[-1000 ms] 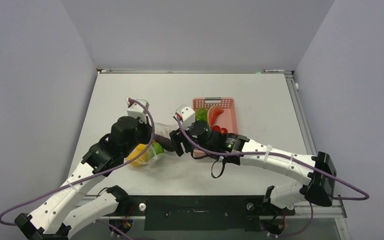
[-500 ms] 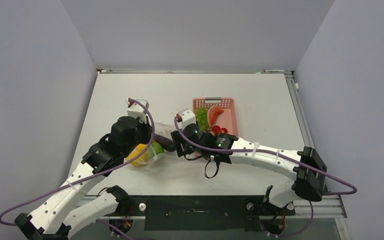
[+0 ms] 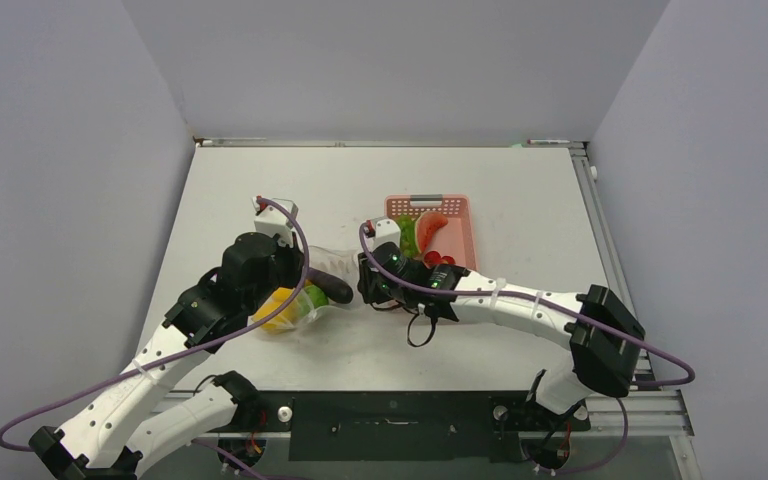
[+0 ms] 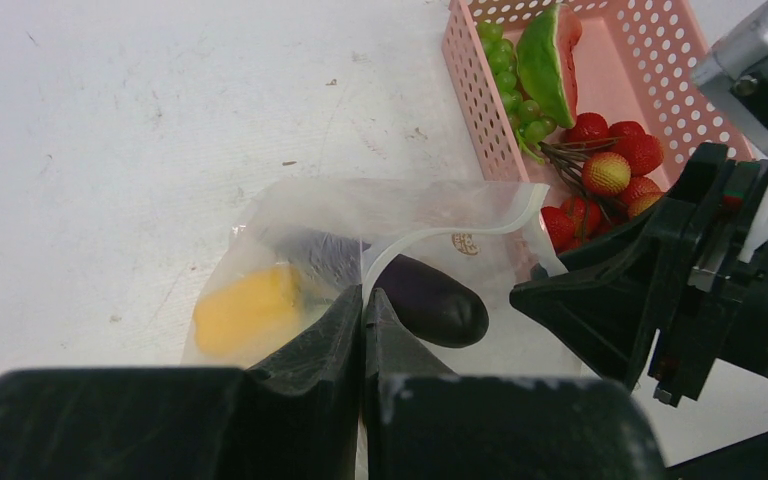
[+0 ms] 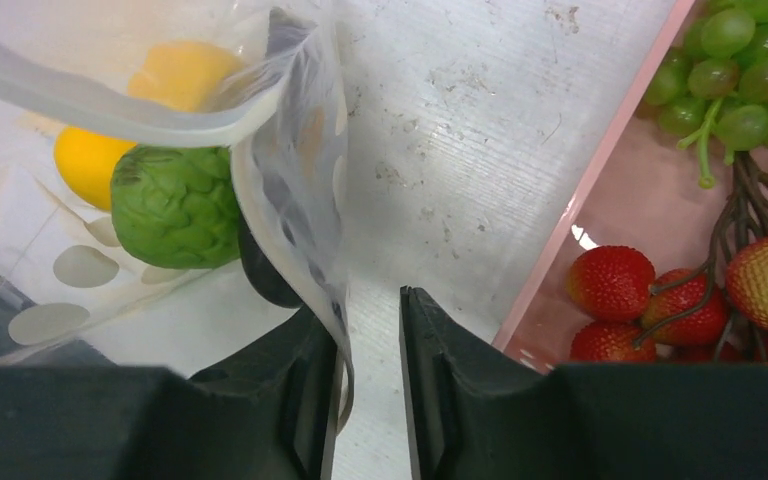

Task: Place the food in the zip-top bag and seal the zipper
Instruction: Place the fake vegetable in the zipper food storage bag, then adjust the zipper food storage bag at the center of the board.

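The clear zip-top bag (image 4: 360, 215) lies left of the basket with its mouth facing right. Inside it are a yellow bell pepper (image 3: 277, 308), an orange-yellow fruit (image 5: 185, 70) and a green leafy piece (image 5: 175, 205). The dark eggplant (image 4: 430, 300) lies in the mouth, its end sticking out. My left gripper (image 4: 363, 300) is shut on the whitish zipper strip (image 4: 420, 238) at the bag's mouth. My right gripper (image 5: 370, 310) is narrowly open, with the bag's other mouth edge (image 5: 300, 180) hanging between its fingers against the left one.
The pink basket (image 3: 465, 235) stands just right of the bag and holds green grapes (image 5: 735, 80), strawberries (image 5: 610, 285) and a watermelon slice (image 4: 545, 60). Its near wall (image 5: 600, 190) is close to my right fingers. The two wrists sit close together over the bag.
My right gripper has moved down and turned, coming up to the bag's mouth edge beside the eggplant. The left gripper and the bag have stayed put.
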`<action>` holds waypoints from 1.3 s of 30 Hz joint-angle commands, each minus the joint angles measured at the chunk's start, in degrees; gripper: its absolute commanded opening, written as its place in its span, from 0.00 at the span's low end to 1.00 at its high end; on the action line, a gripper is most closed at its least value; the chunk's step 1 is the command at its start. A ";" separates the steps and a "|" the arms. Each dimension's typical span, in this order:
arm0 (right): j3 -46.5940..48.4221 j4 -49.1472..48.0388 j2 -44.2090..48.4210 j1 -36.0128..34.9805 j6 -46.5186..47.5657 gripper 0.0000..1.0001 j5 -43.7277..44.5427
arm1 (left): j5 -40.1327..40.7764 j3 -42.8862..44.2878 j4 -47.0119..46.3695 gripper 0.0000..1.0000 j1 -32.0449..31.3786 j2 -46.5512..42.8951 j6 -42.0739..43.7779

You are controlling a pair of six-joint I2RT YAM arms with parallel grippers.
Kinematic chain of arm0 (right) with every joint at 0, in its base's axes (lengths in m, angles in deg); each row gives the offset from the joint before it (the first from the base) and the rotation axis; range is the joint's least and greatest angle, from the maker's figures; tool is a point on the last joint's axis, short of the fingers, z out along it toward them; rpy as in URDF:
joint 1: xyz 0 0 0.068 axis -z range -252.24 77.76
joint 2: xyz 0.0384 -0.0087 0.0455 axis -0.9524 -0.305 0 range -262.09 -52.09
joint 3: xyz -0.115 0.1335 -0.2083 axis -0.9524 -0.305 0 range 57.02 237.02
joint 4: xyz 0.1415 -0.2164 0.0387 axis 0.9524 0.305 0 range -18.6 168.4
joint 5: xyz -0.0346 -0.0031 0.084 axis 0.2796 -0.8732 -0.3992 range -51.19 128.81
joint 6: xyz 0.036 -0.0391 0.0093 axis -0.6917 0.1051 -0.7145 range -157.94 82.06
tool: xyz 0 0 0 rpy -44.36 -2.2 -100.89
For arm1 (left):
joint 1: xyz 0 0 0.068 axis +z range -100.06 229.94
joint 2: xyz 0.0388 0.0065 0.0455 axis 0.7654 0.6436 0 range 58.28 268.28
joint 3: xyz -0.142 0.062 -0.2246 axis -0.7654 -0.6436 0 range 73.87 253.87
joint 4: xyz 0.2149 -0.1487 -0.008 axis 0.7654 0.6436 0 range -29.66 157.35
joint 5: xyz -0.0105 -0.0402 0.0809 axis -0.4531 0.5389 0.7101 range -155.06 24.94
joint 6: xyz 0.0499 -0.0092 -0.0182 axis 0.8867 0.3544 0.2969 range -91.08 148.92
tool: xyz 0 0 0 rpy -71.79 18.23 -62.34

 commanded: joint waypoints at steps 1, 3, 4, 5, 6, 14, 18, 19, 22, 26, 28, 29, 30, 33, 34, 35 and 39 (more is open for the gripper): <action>-0.86 -5.40 -0.67 0.68 -2.17 0.20 -2.58 | -0.07 2.49 -1.82 0.00 0.11 -0.71 0.22; -0.98 -6.46 -0.22 0.87 -2.39 0.08 -3.28 | -0.15 2.48 -1.86 0.00 0.15 -0.71 0.22; -0.67 -6.66 0.14 1.00 -2.36 0.05 -3.53 | -0.12 2.53 -1.84 0.00 0.11 -0.78 0.30; -0.24 -6.74 0.23 1.08 -2.12 0.05 -3.58 | -0.20 2.51 -1.85 0.00 0.10 -0.84 0.35; 0.24 -6.72 0.35 1.19 -1.79 0.05 -3.49 | -0.31 2.50 -1.82 0.00 0.09 -0.94 0.46; 5.61 -5.66 0.43 2.55 0.49 0.05 -4.54 | -1.43 3.22 -1.31 0.00 0.01 -2.36 1.87; 8.98 -4.43 0.35 3.46 1.79 0.05 -5.82 | -3.30 5.07 0.40 0.00 0.01 -2.66 2.18; 9.92 -4.02 0.28 3.59 2.18 0.05 -6.17 | -3.74 5.83 1.19 0.00 0.01 -2.46 2.20; 13.20 -1.94 -0.33 3.80 3.83 0.05 -7.06 | -4.86 8.75 4.02 0.00 0.01 -1.63 2.52; 17.04 0.57 -1.10 3.80 5.87 0.05 -7.78 | -6.00 12.74 7.69 0.00 0.01 -1.50 3.09; 18.35 1.61 -1.16 3.80 6.63 0.05 -7.94 | -6.56 14.46 9.35 0.00 0.01 -1.50 3.37; 18.88 2.04 -1.01 3.84 6.88 0.05 -7.96 | -6.84 15.34 10.02 0.00 0.01 -1.42 3.46; 19.37 2.30 -0.80 3.76 7.06 0.05 -8.01 | -7.23 16.09 10.70 0.00 0.01 -1.33 3.49; 20.17 2.81 -0.07 3.71 7.81 0.05 -7.78 | -8.61 17.17 11.63 0.00 0.01 -1.23 3.37; 20.12 2.67 0.06 3.78 8.10 0.05 -7.56 | -8.94 17.05 11.44 0.00 0.01 -1.30 3.23; 20.08 2.77 -0.02 3.84 8.31 0.05 -7.11 | -8.97 16.81 11.05 0.00 0.01 -1.32 3.13; 19.70 3.17 -1.20 4.50 8.62 0.05 -7.06 | -7.51 15.28 9.73 0.00 0.01 -1.09 2.93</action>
